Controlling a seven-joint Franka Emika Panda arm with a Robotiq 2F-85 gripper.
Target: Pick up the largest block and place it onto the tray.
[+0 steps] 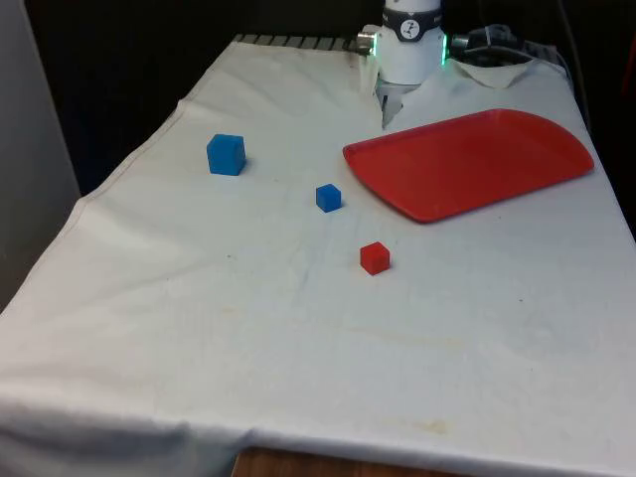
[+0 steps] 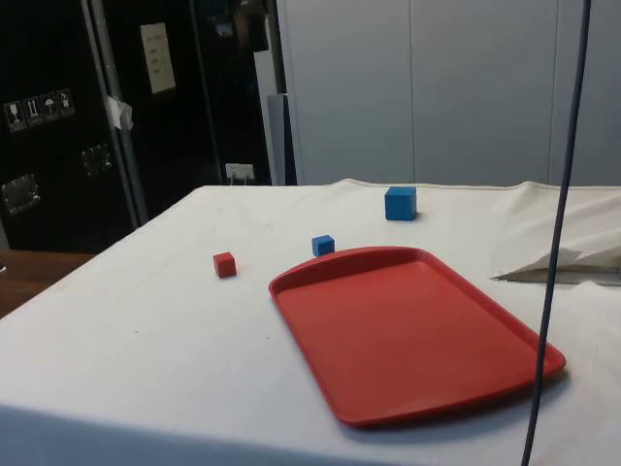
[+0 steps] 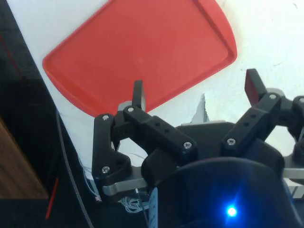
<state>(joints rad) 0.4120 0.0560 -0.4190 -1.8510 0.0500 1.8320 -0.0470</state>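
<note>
The largest block, a blue cube (image 1: 227,155) (image 2: 400,203), stands on the white cloth towards the front view's left, well apart from the red tray (image 1: 467,159) (image 2: 408,325). A small blue cube (image 1: 329,197) (image 2: 323,245) lies between them, nearer the tray, and a small red cube lies in front of the tray. My gripper (image 3: 195,90) hangs open high over the tray's (image 3: 142,52) far edge, with nothing between its fingers (image 3: 137,93). No block lies on the tray.
The robot's white base (image 1: 410,40) stands at the table's far end, with rumpled cloth (image 1: 497,70) beside it. A dark cable (image 2: 558,243) hangs in front of the side view. The table's edge drops off close behind the tray (image 3: 28,118).
</note>
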